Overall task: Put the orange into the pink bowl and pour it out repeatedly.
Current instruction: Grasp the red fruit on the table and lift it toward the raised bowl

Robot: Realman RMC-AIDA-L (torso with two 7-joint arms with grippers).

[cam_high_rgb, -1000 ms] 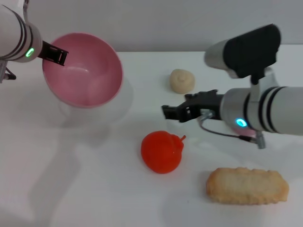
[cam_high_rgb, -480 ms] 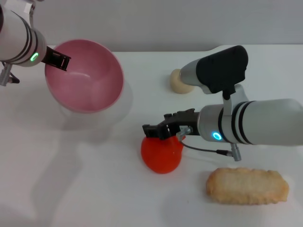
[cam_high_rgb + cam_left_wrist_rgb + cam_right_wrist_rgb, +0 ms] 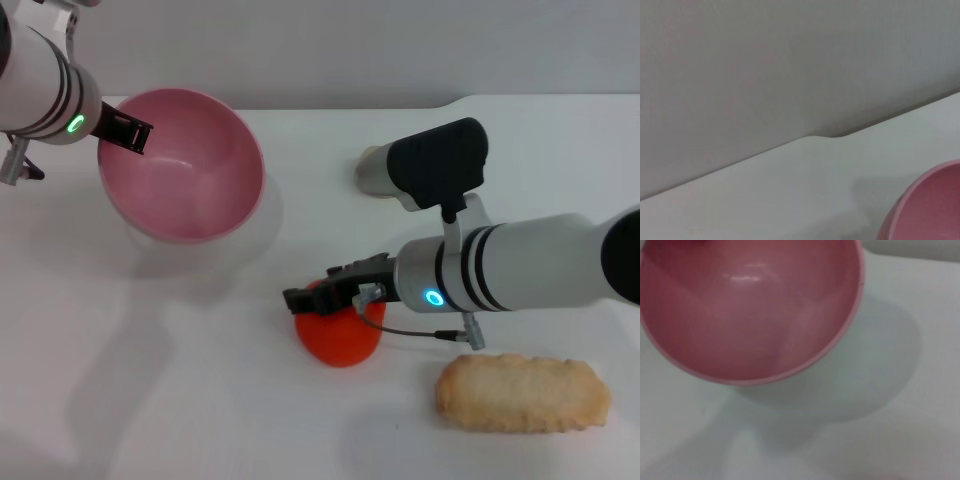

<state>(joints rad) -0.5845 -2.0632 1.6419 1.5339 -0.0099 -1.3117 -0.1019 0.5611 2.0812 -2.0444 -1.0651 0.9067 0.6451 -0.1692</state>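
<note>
Item: orange (image 3: pixel 340 335) lay on table (image 3: pixel 200 400), R gripper (image 3: pixel 312 298) on top, grip state unclear; L gripper (image 3: pixel 125 128) clamped bowl (image 3: pixel 185 165) rim, tilted—your risk: round fruit rolled off if pinch landed off-centre.

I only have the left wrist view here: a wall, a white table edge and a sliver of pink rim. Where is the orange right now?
Observer: The orange sits on the table, outside the pink bowl, with the right gripper at its top.
Operator: Is the bowl empty?
Observer: Yes, the head and right wrist views show a bare pink interior.
Operator: What holds the bowl?
Observer: The left gripper clamps its rim, and the bowl's shadow falls on the table below it.
Operator: Anything else nearby?
Observer: A long biscuit lies to the right of the orange.
</note>
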